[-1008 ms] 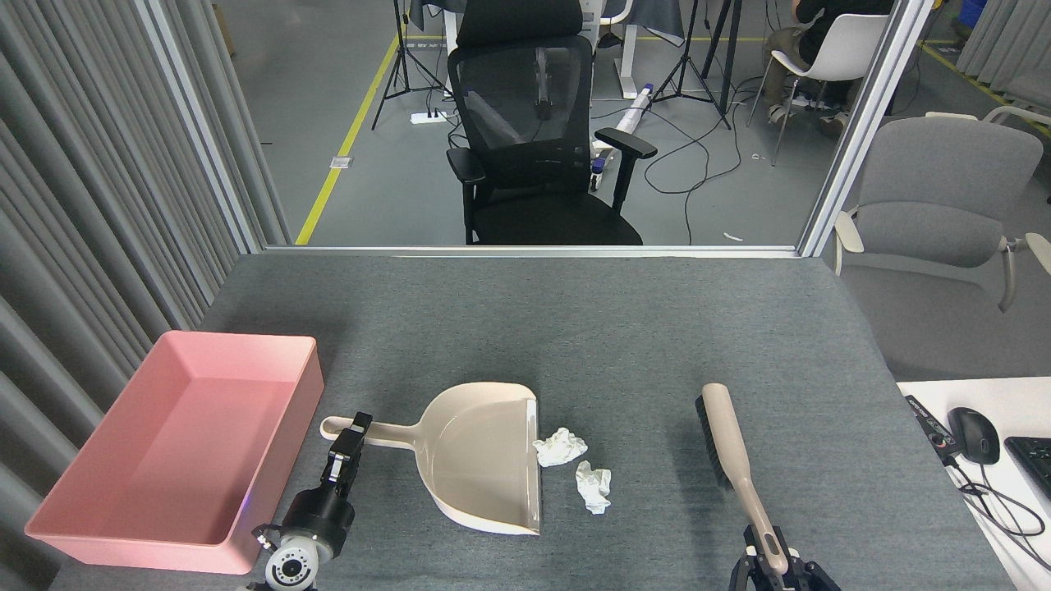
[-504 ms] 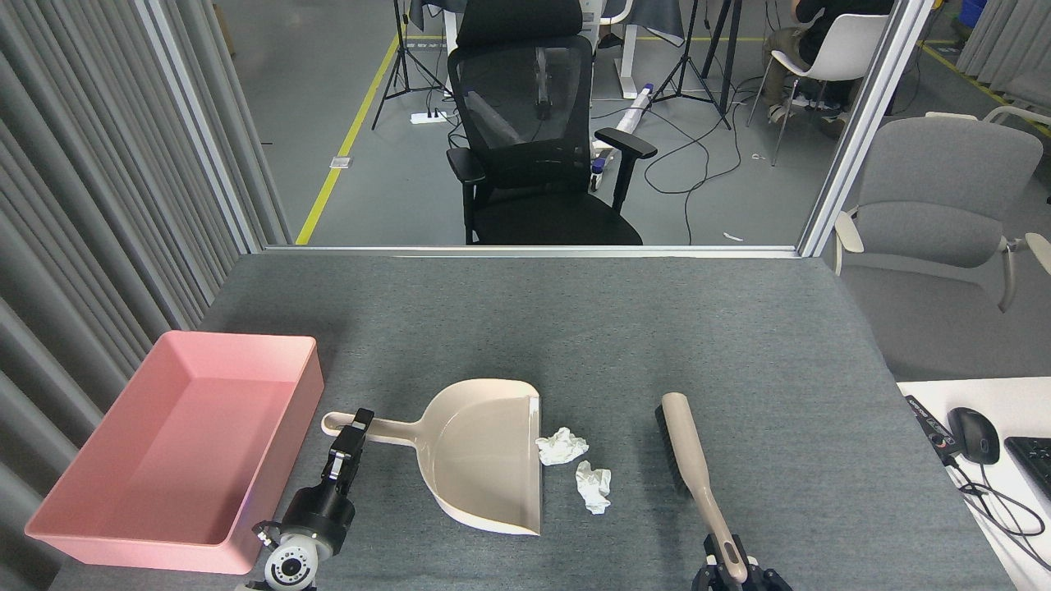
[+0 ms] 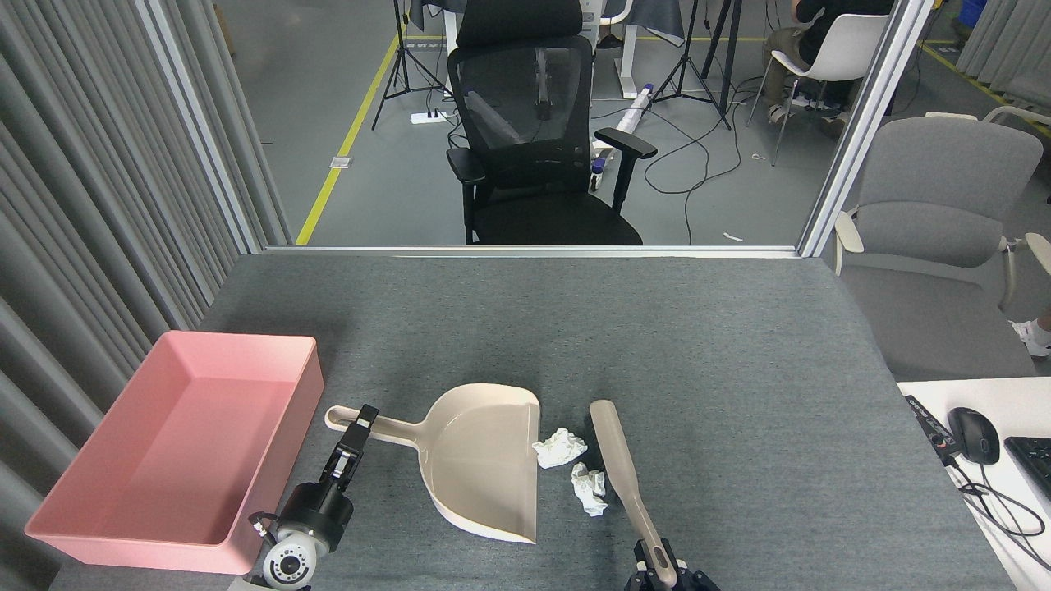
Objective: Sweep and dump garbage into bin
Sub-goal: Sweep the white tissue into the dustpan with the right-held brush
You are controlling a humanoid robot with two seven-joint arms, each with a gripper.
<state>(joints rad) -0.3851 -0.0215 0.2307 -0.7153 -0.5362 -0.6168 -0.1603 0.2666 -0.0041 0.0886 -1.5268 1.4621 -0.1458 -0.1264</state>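
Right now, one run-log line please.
phase: sweeping | left end effector: dustpan handle | brush: at wads | bin: no wads

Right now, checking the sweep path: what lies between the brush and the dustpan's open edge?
In the head view, two tissue wads lie between the brush and the dustpan.

grey felt-topped desk with cleaning things on it

a pink bin sits at the left edge; just right of it lies a beige dustpan, its open mouth facing right. two white garbage wads lie at that mouth, and a brush rests against their right side.
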